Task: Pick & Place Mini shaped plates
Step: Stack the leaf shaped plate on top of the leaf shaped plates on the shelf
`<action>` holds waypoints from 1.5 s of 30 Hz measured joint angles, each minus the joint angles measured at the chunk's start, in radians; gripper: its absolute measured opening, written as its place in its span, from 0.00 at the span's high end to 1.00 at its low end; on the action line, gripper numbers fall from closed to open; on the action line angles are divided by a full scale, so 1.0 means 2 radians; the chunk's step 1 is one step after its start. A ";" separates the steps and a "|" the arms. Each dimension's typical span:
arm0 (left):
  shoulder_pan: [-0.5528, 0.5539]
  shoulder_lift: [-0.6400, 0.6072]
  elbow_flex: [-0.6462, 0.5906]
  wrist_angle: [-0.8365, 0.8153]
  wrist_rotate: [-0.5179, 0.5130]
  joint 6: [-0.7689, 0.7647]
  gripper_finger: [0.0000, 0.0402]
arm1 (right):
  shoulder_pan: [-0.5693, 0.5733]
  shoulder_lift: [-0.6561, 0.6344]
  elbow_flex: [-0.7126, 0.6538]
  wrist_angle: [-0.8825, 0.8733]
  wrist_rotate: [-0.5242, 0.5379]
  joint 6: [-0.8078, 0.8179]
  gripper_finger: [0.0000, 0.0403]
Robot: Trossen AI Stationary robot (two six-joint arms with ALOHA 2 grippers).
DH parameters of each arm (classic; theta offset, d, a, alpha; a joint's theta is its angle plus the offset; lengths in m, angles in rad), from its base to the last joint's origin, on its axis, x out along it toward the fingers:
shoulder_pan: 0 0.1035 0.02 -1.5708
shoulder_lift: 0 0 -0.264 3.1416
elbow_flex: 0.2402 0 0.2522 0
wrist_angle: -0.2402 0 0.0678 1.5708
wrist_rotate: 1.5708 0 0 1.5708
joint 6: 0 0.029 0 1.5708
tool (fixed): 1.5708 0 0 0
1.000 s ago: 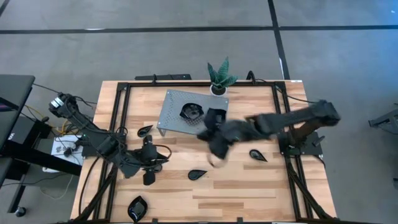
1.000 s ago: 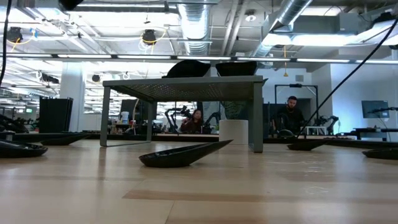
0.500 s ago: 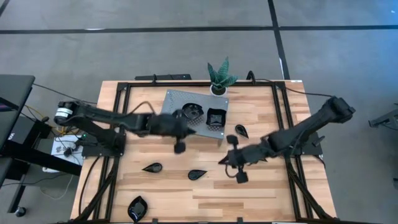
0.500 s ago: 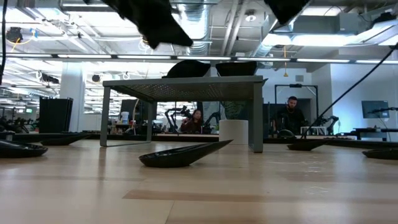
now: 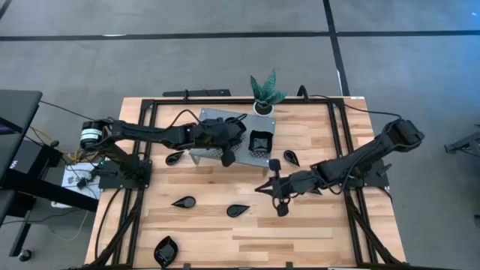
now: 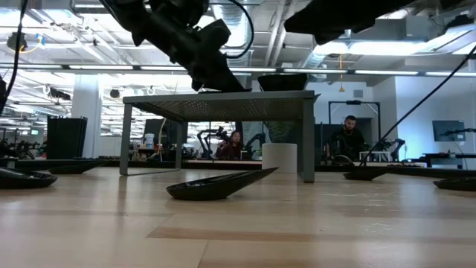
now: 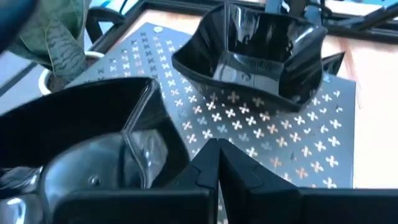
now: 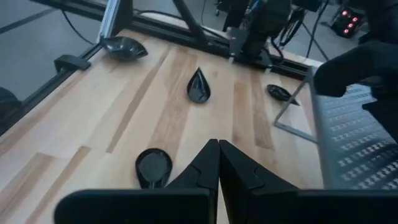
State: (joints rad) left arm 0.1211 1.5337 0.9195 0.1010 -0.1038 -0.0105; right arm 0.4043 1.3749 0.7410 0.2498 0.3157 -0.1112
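Observation:
The grey perforated stand [image 5: 214, 124] carries two glossy black dishes: a square wavy-rimmed one [image 5: 259, 141] [image 7: 261, 56] and another [image 7: 93, 149] right beside my left gripper [image 5: 241, 139] [image 7: 216, 149]. That gripper is shut, holds nothing, and is just above the stand top [image 6: 223, 100]. My right gripper [image 5: 260, 189] [image 8: 217, 144] is also shut and holds nothing, hovering over the middle of the table. Teardrop and leaf plates lie flat on the wood [image 5: 184, 202] [image 5: 238, 211] [image 5: 291, 157] [image 5: 175, 157] [image 5: 165, 249]. My left gripper has its shut fingers [image 7: 193, 171] close against the rim of the nearer dish [image 7: 168, 143] on the stand. I cannot tell whether they touch it.
A potted plant [image 5: 264, 94] stands at the far edge behind the stand. Black frame rails [image 5: 146, 150] run along the table's left and right sides. Bare wood lies toward the near right [image 5: 315, 232]. People sit in the room beyond [image 6: 346, 138].
My left gripper has swung from the near left of the table up and over to the stand top. My right gripper has left the stand, drawn back toward the table's right and come to the middle. A teardrop plate right of centre has come into view near the stand.

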 joint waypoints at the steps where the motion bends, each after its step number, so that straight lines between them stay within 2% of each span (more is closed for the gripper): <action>1: 0.000 0.000 0.000 0.004 0.000 0.000 0.99 | -0.002 -0.002 0.000 0.000 0.000 0.000 0.99; 6: -0.009 -0.020 0.000 0.012 -0.008 -0.001 0.99 | -0.003 -0.005 0.000 -0.003 0.000 -0.002 1.00; 11: -0.009 -0.042 0.000 0.012 -0.066 0.004 0.99 | -0.008 -0.005 0.000 -0.004 -0.001 -0.023 0.99; 20: 0.004 -0.039 0.000 -0.001 -0.066 0.004 0.99 | -0.020 -0.005 0.000 -0.004 -0.002 -0.028 0.99; 27: 0.040 -0.040 0.000 -0.040 -0.133 0.006 0.99 | -0.027 -0.005 0.000 -0.004 -0.002 -0.028 0.99; 33: 0.070 -0.042 0.000 -0.058 -0.134 -0.001 0.99 | -0.026 -0.005 0.000 -0.004 -0.015 -0.028 0.99; 40: 0.066 -0.046 0.000 -0.056 -0.134 -0.004 0.99 | -0.026 -0.004 0.000 -0.004 -0.015 -0.027 0.99; 45: 0.066 -0.046 0.000 -0.096 -0.116 -0.029 0.99 | -0.026 -0.004 0.000 -0.005 -0.015 -0.027 0.99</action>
State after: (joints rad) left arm 0.2535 1.4425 0.9195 -0.0911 -0.3350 -0.0679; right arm 0.3523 1.3663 0.7410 0.2405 0.2852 -0.1642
